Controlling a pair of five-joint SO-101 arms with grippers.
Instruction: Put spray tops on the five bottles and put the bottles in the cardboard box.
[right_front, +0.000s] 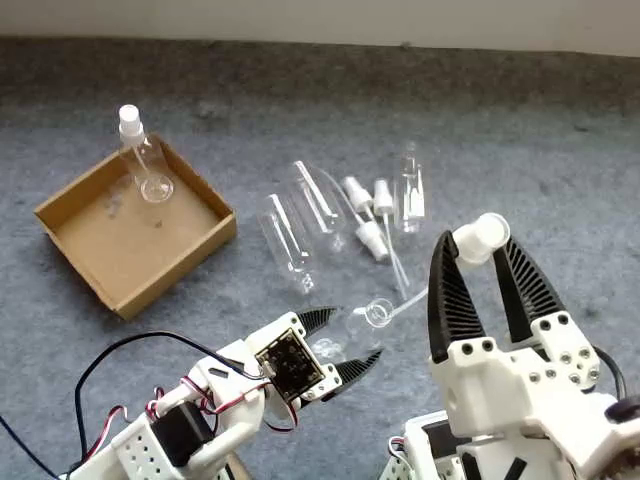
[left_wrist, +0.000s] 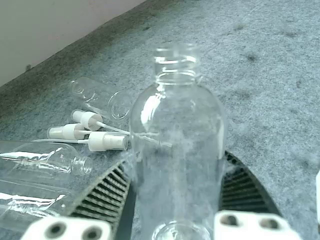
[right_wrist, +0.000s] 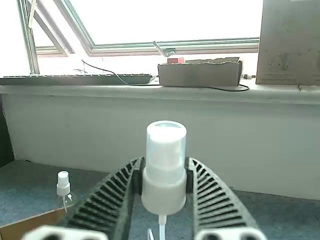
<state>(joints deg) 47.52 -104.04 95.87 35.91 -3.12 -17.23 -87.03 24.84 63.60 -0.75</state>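
Cardboard box (right_front: 180, 260) on a grey felt table (right_front: 530, 140), with one capped bottle (right_front: 146, 162) leaning in its far corner, white top uppermost; the right wrist view shows the same capped bottle (right_wrist: 63, 188) above the box edge (right_wrist: 27, 226). Beside the box, on the side facing the arms' working area, three uncapped bottles (right_front: 286, 242) lie on their sides on the felt, two close together nearer the box and one farther from it. Three loose spray tops (right_front: 372, 240) lie between that pair and the farther bottle, their thin dip tubes trailing over the felt; the left wrist view shows these tops (left_wrist: 107, 141) clustered just beyond the lying bottles (left_wrist: 46, 158). Nearer the arms than the box, the left gripper (right_front: 340, 342) has its ribbed black fingers (left_wrist: 104, 196) partly spread and pressed against both sides of a clear open bottle (left_wrist: 177, 135), its threaded neck pointing away from the wrist and bare of any top. Farther from the box, the right gripper (right_front: 476, 246) is raised above the felt, its fingers (right_wrist: 216, 199) closed narrowly on the collar of a white held top (right_wrist: 165, 167), the nozzle cap standing clear of the fingertips and the dip tube hanging down below them.
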